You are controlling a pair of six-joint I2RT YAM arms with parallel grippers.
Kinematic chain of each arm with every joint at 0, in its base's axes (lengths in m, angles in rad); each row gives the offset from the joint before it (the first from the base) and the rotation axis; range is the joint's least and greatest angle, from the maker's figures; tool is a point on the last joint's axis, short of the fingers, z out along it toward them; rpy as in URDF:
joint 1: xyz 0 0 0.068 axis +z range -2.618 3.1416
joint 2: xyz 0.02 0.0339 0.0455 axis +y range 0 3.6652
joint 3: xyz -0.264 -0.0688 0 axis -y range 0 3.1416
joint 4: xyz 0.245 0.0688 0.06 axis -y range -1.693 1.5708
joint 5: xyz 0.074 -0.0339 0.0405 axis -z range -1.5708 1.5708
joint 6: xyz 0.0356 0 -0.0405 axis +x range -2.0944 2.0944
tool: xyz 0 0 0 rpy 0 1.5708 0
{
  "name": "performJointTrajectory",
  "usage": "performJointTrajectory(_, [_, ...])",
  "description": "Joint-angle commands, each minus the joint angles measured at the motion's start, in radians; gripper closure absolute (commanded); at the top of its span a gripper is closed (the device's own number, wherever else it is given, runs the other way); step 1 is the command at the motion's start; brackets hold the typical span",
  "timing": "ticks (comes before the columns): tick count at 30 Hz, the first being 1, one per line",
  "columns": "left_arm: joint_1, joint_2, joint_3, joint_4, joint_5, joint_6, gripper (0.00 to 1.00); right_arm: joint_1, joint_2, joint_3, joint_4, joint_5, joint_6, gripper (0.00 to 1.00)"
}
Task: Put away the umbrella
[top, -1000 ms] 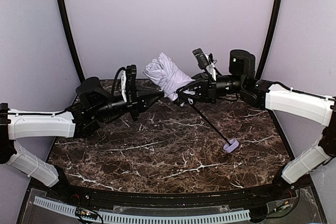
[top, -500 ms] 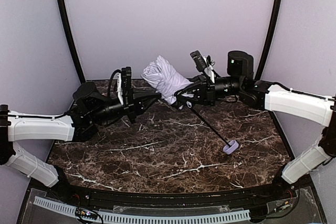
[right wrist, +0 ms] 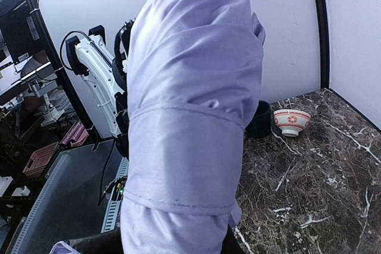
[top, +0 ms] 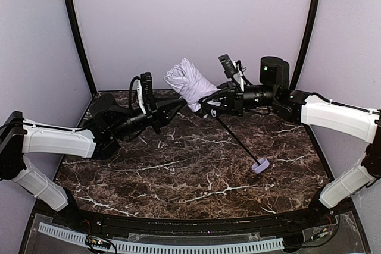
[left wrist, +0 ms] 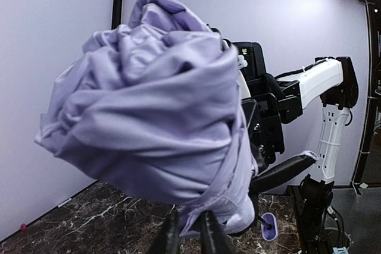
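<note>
Right gripper (top: 208,106) gripping the umbrella (top: 189,82), left gripper (top: 178,104) sitting at its hem

The right gripper is squeezing the gathered lower end of the pale lavender canopy (right wrist: 190,87), and the bundle is filling its wrist camera from top to bottom. It is holding the umbrella tilted over the far middle of the marble table (top: 178,165), with the canopy pointing up toward the back wall. The thin black shaft (top: 238,141) is slanting down to the right, and the small lavender handle (top: 260,165) is sitting at the table surface on the right side.

The left gripper is reaching in from the other side, its tip just against the bottom edge of the crumpled fabric. On the left wrist camera its two fingers (left wrist: 169,236) are standing close together, and a thin strip of fabric (left wrist: 189,221) is trailing down between them. Whether they are truly biting on it, I cannot tell.

Past the canopy on the right wrist camera, a red-patterned bowl (right wrist: 292,122) is sitting on the table just beside a dark cup (right wrist: 259,118).
</note>
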Motion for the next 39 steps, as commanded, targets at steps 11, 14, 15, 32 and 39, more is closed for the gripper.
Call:
performJointTrajectory(11, [0.038, 0.011, 0.011, -0.017, -0.182, -0.007, 0.57, 0.057, -0.054, 0.028, 0.062, -0.169, 0.006, 1.0])
performJointTrajectory(14, [0.04, -0.031, -0.086, 0.028, -0.22, 0.052, 0.52, 0.051, -0.074, -0.008, 0.08, -0.103, 0.004, 1.0])
performJointTrajectory(15, [0.041, -0.05, -0.125, 0.052, -0.23, 0.076, 0.49, 0.049, -0.088, -0.021, 0.088, -0.057, -0.009, 1.0])
performJointTrajectory(32, [-0.031, -0.041, 0.111, -0.08, -0.209, -0.234, 0.01, 0.17, -0.072, -0.248, 0.531, 0.771, -0.234, 1.0])
performJointTrajectory(39, [-0.042, 0.035, 0.106, -0.02, -0.335, -0.277, 0.01, 0.223, -0.005, -0.214, 0.53, 0.824, -0.276, 1.0])
